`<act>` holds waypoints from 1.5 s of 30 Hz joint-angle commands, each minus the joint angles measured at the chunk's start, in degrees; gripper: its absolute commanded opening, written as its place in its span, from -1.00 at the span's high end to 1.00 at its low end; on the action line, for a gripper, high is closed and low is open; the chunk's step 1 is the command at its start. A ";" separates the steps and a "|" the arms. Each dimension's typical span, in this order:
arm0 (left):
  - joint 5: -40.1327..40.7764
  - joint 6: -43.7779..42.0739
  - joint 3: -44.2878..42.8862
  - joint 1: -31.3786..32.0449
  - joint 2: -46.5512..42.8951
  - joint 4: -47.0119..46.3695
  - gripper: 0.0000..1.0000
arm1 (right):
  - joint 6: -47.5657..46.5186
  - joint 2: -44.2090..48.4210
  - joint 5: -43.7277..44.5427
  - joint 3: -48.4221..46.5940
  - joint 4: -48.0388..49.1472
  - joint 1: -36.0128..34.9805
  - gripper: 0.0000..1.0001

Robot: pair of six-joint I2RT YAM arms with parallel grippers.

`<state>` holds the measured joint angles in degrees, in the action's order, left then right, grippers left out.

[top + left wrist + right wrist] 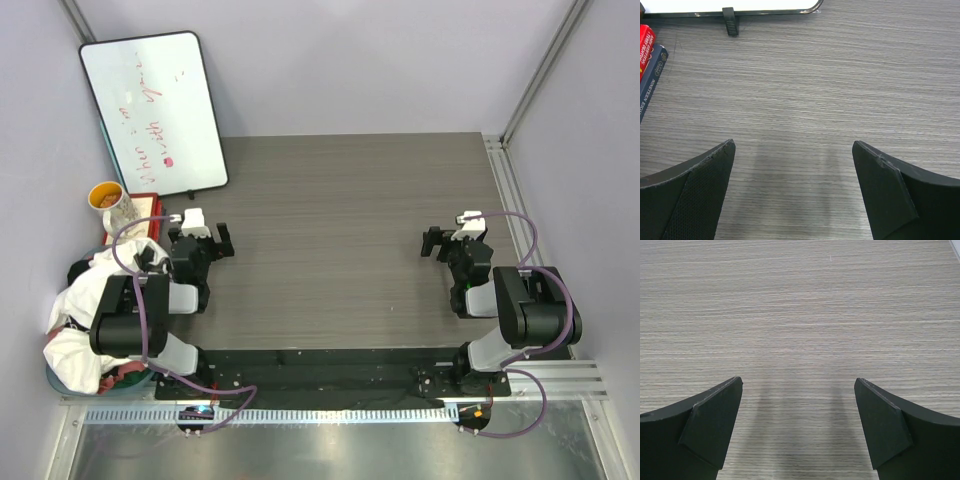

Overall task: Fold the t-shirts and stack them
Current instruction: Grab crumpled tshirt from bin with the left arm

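The t-shirts lie crumpled in a pile at the table's left edge in the top view: a white t-shirt (72,300) on top, a bit of black fabric (80,268) behind it and a pink-red bit (125,372) low down. None is spread on the table. My left gripper (225,240) is open and empty over bare wood, just right of the pile; it also shows in the left wrist view (792,150). My right gripper (431,243) is open and empty over bare wood on the right side; it also shows in the right wrist view (798,385).
A whiteboard (155,112) leans at the back left. A cup (108,198) and stacked books (135,218) sit beside the pile; the books (649,60) show in the left wrist view. The teal basket rim (55,378) peeks under the shirts. A metal rail (510,190) runs along the right edge.
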<state>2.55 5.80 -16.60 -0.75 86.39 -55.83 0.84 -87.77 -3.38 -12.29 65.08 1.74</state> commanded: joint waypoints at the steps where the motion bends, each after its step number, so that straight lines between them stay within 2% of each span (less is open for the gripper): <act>1: 0.88 -0.35 -1.15 0.14 -0.70 -2.35 -1.00 | 0.48 -0.12 0.30 -0.63 3.47 0.20 -0.99; 13: -0.78 -1.14 -0.46 0.23 -1.13 -3.66 -0.99 | 0.48 0.05 0.39 -0.54 3.74 0.20 -1.00; 14: -4.36 -2.45 -0.28 0.23 -1.83 -3.67 -1.00 | 0.13 0.05 -1.35 -0.45 4.00 0.20 -1.00; 16: -6.49 -3.16 -0.10 0.23 -5.50 -1.04 -1.00 | -1.80 2.15 -3.99 -0.62 0.77 0.20 -0.99; 19: -4.49 -2.11 -0.79 0.14 -11.39 4.40 -0.99 | -0.93 3.03 -2.95 -0.01 2.59 0.11 -1.00; 20: -4.39 -2.02 -1.41 0.23 -13.85 7.29 -1.00 | -0.93 3.82 -2.95 -0.36 1.73 0.20 -0.99; 21: -7.70 -5.07 -2.29 0.23 -16.23 10.54 -1.00 | -1.54 5.05 -5.04 -1.06 -3.59 0.20 -0.99; 22: -10.86 -8.49 -5.60 0.23 -21.30 21.62 -1.00 | -2.33 8.11 -6.54 -3.15 -7.04 0.20 -0.99; 23: -13.42 -12.27 -7.98 0.23 -23.26 27.91 -1.00 | -2.94 9.44 -8.82 -4.57 -10.29 0.20 -0.99; 24: -16.84 -15.79 -10.45 0.23 -24.76 34.41 -0.99 | -4.43 10.94 -11.62 -6.23 -17.81 0.20 -1.00; 25: -21.05 -22.87 -15.78 0.14 -26.00 49.18 -1.00 | -5.40 12.86 -13.39 -9.64 -20.93 0.20 -0.99; 27: -22.41 -26.96 -20.20 0.23 -27.15 60.78 -1.00 | -9.95 14.63 -19.17 -13.00 -29.86 0.20 -0.99; 28: -20.23 -30.12 -23.71 0.23 -27.24 69.02 -1.00 | -13.64 15.34 -20.17 -16.41 -32.62 0.20 -0.99; 30: -16.19 -33.38 -27.06 0.23 -27.24 77.68 -1.00 | -17.70 16.31 -21.75 -19.77 -39.63 0.20 -1.00; 31: -10.77 -37.05 -29.95 0.23 -27.24 81.11 -0.99 | -19.98 16.31 -21.24 -23.27 -42.38 0.20 -0.99; 32: -7.94 -38.22 -31.63 0.23 -27.07 88.54 -1.00 | -20.35 15.79 -20.10 -25.74 -45.71 0.20 -0.99; 33: -4.60 -39.10 -33.22 0.23 -26.28 91.66 -1.00 | -20.88 14.91 -19.92 -28.55 -55.05 0.20 -0.99; 35: 1.62 -44.00 -38.05 0.23 -25.22 102.35 -1.00 | -24.83 12.72 -19.30 -38.56 -66.60 -0.07 -1.00; 36: 4.02 -44.99 -39.37 0.23 -24.78 104.68 -0.99 | -25.62 9.75 -18.78 -41.73 -75.19 -0.07 -0.99; 37: 6.74 -45.79 -40.78 0.23 -24.87 105.83 -1.00 | -27.19 8.59 -18.16 -46.98 -78.67 -0.07 -0.99; 39: 14.57 -46.23 -42.89 0.23 -25.48 108.29 -1.00 | -29.05 4.73 -17.90 -51.49 -86.48 -0.07 -0.99; 42: 20.89 -47.55 -45.09 -0.21 -27.67 110.14 -1.00 | -27.03 0.34 -15.26 -57.39 -89.76 -0.07 -0.99; 45: 21.45 -49.65 -47.72 -3.72 -27.42 116.88 -1.00 | -27.99 -2.23 -17.09 -60.47 -91.18 -0.07 -1.00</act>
<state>15.49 -39.03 -59.40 -1.15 60.64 49.39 -24.99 -86.83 -20.25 -68.77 -15.00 1.74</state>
